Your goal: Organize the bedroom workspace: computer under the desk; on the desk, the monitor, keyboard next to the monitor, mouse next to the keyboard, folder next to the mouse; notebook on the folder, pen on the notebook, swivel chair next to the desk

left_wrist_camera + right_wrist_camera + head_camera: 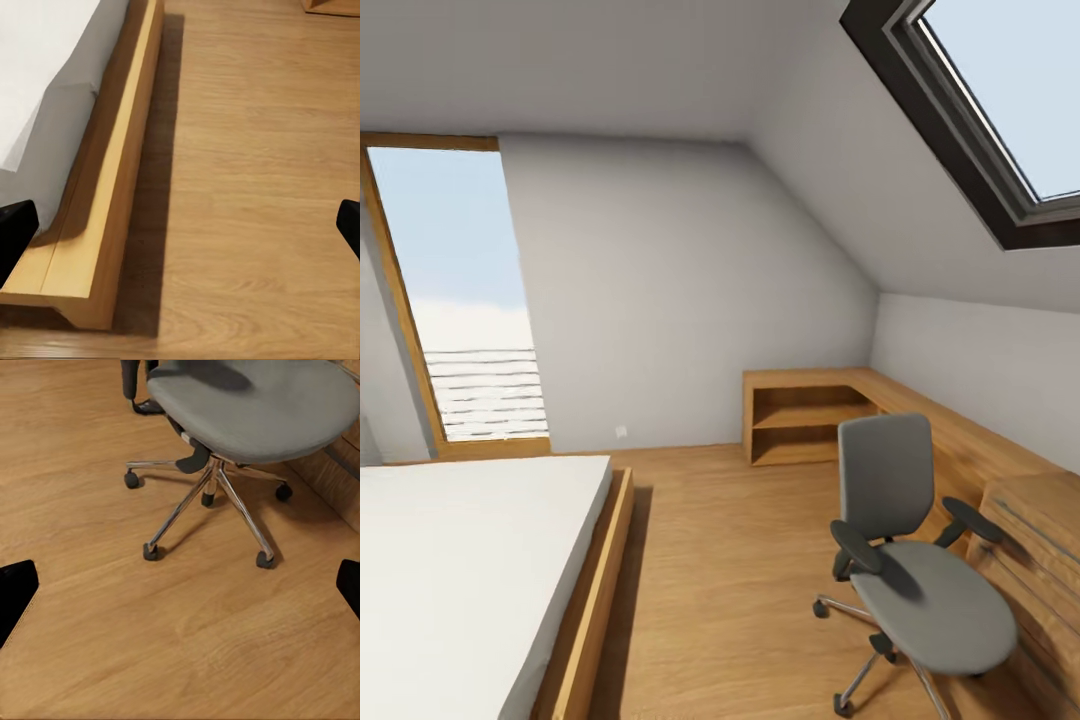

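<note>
Bed (470, 560) at left with white mattress, wood floor (730, 560) mid-room. Swivel chair (920, 560) at right, seat bare, beside a wooden cabinet (1040, 560). Left gripper (180, 225) and right gripper (180, 585) both spread wide, grasping nothing.

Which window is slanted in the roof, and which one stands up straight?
The skylight with the dark frame slants in the sloped ceiling. The tall wooden-framed window beside the bed stands upright.
</note>
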Controlling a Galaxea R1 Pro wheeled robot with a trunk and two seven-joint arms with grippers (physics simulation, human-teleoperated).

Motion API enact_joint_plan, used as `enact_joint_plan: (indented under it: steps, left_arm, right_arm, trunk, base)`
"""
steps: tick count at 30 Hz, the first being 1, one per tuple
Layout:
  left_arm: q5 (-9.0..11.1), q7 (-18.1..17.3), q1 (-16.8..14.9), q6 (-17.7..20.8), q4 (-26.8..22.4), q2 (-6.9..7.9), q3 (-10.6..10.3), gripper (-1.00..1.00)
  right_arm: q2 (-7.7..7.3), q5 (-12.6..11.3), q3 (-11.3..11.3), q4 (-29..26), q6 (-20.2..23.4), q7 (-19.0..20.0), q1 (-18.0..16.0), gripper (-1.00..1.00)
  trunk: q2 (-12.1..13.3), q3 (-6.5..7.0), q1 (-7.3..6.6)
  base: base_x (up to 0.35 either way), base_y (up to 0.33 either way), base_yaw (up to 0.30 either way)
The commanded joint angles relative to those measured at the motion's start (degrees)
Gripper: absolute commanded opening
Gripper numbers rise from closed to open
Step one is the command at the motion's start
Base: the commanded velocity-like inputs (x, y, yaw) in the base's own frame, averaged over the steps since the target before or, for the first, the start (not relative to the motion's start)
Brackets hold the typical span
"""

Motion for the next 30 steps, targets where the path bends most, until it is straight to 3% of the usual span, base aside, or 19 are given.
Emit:
enact_joint_plan:
  steps: [1, 30]
  left_arm:
    - [-0.22, -0.35, 0.05, -0.04, -0.08, -0.01, 0.52, 1.00]
    - [-0.22, -0.35, 0.05, -0.04, -0.08, -0.01, 0.52, 1.00]
  right_arm:
    - [0.03, -0.14, 0.50, 0.14, -0.13, -0.31, -0.04, 1.00]
    - [0.04, -0.14, 0.50, 0.11, -0.14, -0.29, -0.04, 1.00]
  trunk:
    - [-0.02, 0.01, 0.02]
    - [-0.02, -0.46, 0.02]
  base:
    - [0.000, 0.000, 0.288]
    - [0.000, 0.000, 0.263]
